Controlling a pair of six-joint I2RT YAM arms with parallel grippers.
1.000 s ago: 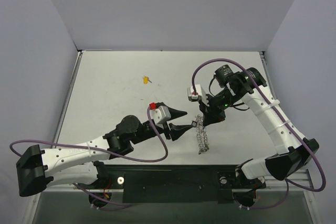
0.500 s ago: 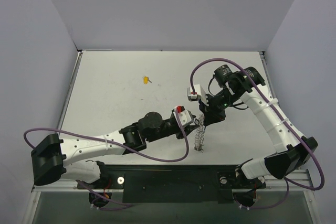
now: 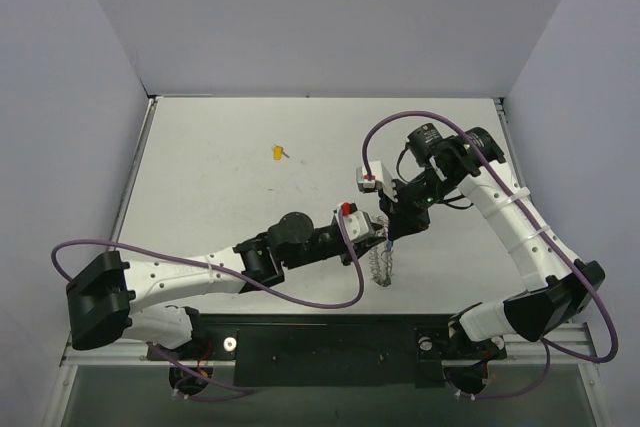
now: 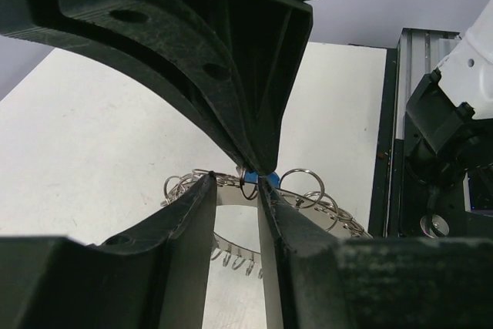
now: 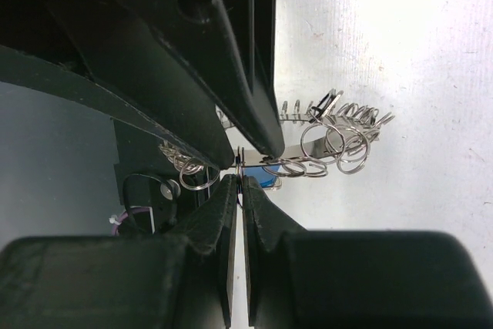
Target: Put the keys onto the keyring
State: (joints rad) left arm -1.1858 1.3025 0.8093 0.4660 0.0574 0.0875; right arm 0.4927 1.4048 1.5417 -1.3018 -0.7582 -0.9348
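The keyring point(image 3: 381, 267) hangs as a silvery loop with many small rings, its top lifted off the table. My right gripper point(image 3: 389, 236) is shut on one thin ring at the loop's top, seen edge-on in the right wrist view point(image 5: 242, 179). A blue key point(image 5: 267, 182) sits right beside that ring, its head also showing in the left wrist view point(image 4: 268, 180). My left gripper point(image 4: 235, 184) is open and narrow, its fingertips either side of the keyring's rim point(image 4: 316, 199), just under the right gripper's tips point(image 4: 258, 167). No green key shows.
A yellow-headed key point(image 3: 277, 153) lies alone on the white table point(image 3: 200, 197), far left of the grippers. Grey walls close in the table on three sides. The black rail point(image 3: 330, 337) and both arm bases run along the near edge.
My left arm has swung right and reached the keyring's top, and its jaws have narrowed. The right gripper has stayed shut and still on the ring.
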